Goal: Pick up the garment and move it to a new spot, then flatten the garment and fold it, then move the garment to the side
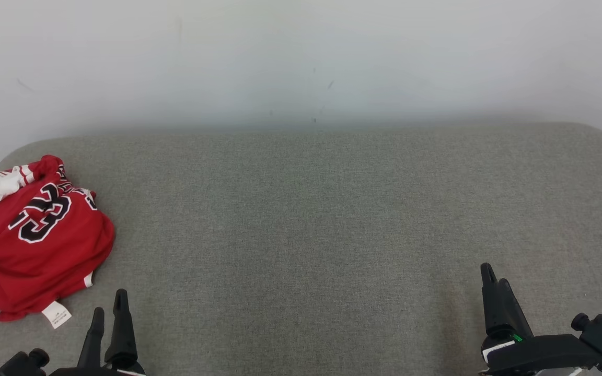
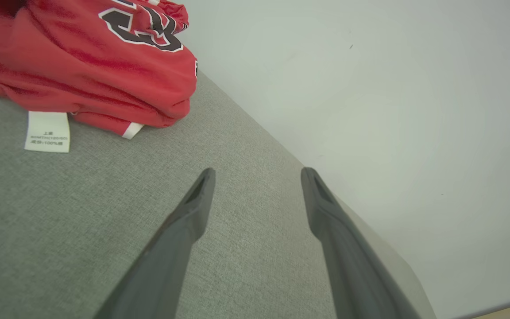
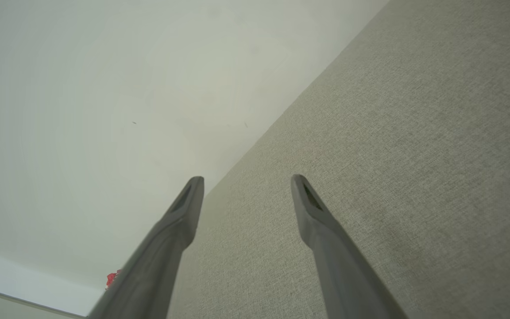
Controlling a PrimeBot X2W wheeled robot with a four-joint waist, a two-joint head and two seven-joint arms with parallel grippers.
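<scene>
Jersey [image 1: 39, 235] looks light, soft, slippy, so pinch bunched edge nr label [image 1: 56, 314]; L tool [image 1: 108, 302] & R tool [image 1: 494, 275] both wide open, empty.

**Jersey bunched at far left**

The garment [image 1: 34, 235], red with black numerals, lies crumpled on the grey surface [image 1: 301, 219], its white label [image 1: 56, 314] just beside the left gripper [image 1: 108, 303]. The right gripper [image 1: 494, 275] stands well apart.

Your head camera looks down over the grey surface [image 1: 301, 219]; 2 wrist cameras ride low, facing the wall [image 3: 82, 110]. Head and left wrist share the garment [image 2: 82, 57], ahead-left of the left gripper [image 2: 258, 173].
</scene>
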